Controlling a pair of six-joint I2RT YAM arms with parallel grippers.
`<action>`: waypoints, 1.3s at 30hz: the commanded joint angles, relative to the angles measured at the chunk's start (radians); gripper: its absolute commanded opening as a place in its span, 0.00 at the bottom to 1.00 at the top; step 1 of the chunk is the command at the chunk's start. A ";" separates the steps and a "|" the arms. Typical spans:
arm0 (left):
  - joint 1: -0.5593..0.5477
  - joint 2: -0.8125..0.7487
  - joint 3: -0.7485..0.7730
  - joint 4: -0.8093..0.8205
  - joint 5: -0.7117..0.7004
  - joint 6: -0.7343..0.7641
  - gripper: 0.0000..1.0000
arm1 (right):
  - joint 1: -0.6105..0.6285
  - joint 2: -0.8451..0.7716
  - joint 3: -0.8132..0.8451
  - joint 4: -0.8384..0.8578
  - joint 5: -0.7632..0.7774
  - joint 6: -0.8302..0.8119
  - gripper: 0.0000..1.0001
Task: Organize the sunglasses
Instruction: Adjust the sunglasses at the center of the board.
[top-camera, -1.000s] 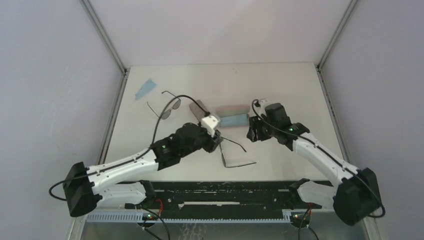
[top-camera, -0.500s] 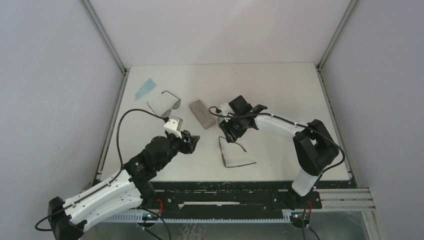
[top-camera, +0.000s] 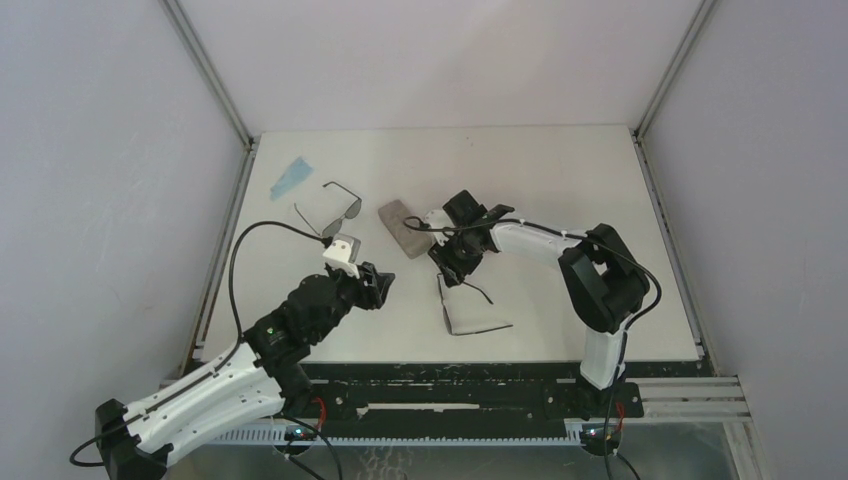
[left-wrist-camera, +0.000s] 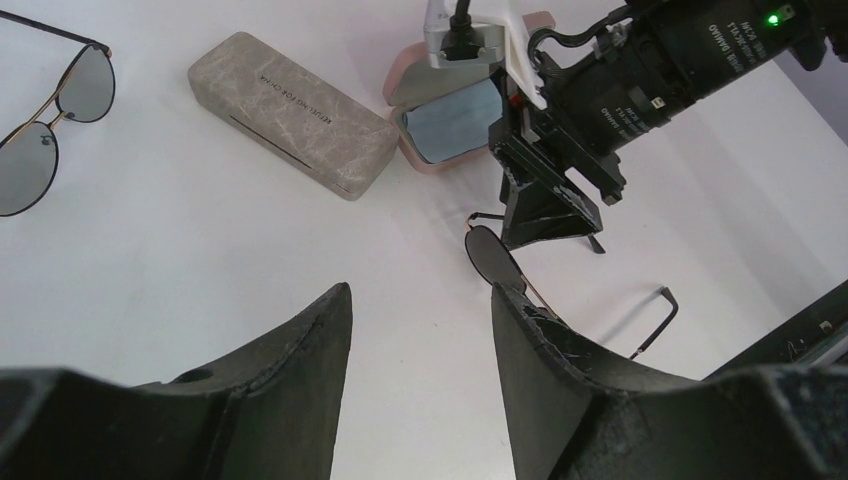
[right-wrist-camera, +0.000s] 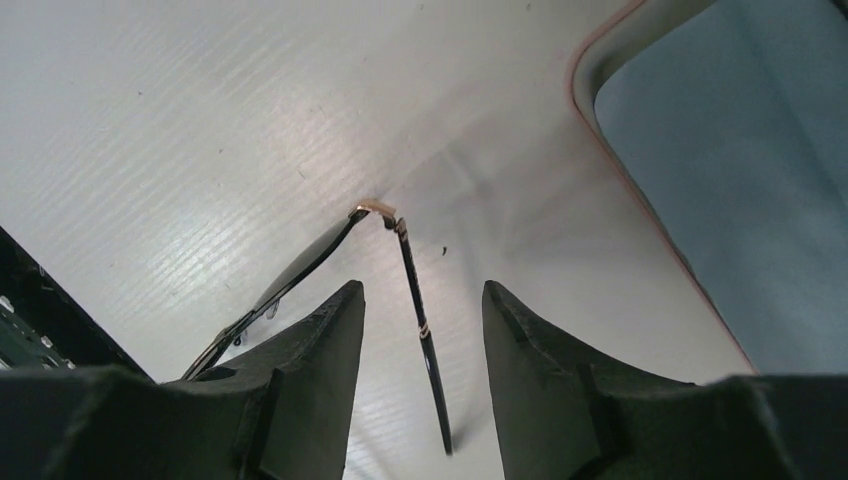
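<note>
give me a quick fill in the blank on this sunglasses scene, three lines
The pink case lies ____ with a light blue cloth inside.
The grey case beside it is ____.
The round-lens sunglasses lie under the ____ hand.
Missing words: open; closed; right.

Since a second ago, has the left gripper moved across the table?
Yes. The left gripper has drawn back leftward, away from the grey case, whose near end it was beside.
</note>
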 joint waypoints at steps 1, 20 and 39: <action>0.009 -0.010 -0.005 0.013 -0.017 -0.003 0.58 | 0.008 0.023 0.066 0.026 -0.013 -0.016 0.45; 0.009 -0.017 -0.013 0.011 -0.006 -0.007 0.57 | 0.009 0.026 0.089 0.019 -0.061 -0.001 0.03; 0.011 0.005 0.063 -0.009 0.031 -0.037 0.57 | -0.191 -0.323 -0.281 0.179 0.047 0.673 0.00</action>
